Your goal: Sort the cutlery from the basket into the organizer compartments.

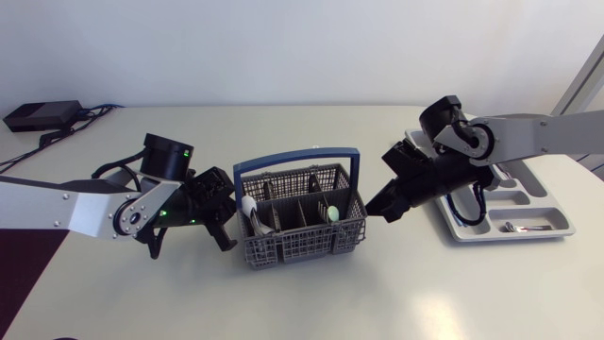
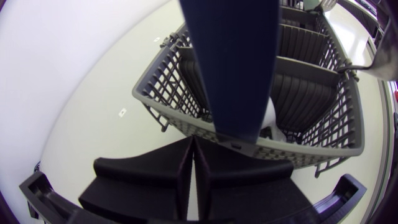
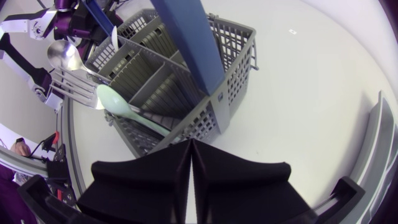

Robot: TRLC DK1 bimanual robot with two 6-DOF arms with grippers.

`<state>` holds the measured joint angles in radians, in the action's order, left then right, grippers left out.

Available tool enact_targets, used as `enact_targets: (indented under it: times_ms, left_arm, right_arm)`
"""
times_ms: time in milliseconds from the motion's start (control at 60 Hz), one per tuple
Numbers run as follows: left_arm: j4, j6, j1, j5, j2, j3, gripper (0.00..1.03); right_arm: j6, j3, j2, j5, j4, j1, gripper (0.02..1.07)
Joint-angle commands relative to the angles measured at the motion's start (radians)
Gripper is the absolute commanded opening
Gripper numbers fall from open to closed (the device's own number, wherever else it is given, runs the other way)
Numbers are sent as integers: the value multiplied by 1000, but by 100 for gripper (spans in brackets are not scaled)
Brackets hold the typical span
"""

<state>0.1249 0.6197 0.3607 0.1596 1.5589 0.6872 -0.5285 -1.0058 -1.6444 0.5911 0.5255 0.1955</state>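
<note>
My left tool (image 1: 223, 238) and right tool (image 1: 389, 214), both closed and empty, flank the basket (image 1: 300, 247), apparently staged to lift cutlery (image 1: 332, 213) toward the organizer (image 1: 533, 198).

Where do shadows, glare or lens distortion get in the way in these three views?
Head view: even light, only soft shadows beneath the basket, a glare patch on the table at lower right. Left wrist view: the blue handle looms close, and the basket walls are bowed by the fisheye. Right wrist view: bright highlight on the metal spoon; table evenly lit.

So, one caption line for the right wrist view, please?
Shut right gripper, grey basket ahead holding a green spoon, a metal spoon and a fork.
</note>
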Motion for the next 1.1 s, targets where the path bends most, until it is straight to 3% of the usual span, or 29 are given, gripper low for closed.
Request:
enact_targets:
  times_ms: [0,33,167,333,483,733,1083]
  left_arm:
    - [-7,31,-17,12,-62,-17,7]
    - [-18,37,-22,12,-95,-29,8]
    - [-99,43,-35,20,-204,-57,14]
    - [-222,41,-17,27,-408,-98,19]
    - [-317,11,34,27,-542,-103,20]
    - [-415,-67,164,14,-625,-94,20]
    - [-456,-121,231,12,-648,-83,20]
  right_arm:
    - [45,45,72,-51,-12,2,27]
    - [50,56,110,-77,-9,5,35]
    - [87,75,255,-152,31,36,50]
    - [130,78,414,-206,99,122,52]
    - [213,62,498,-312,136,286,52]
    - [331,-1,445,-494,137,504,52]
    - [369,-57,311,-582,85,559,52]
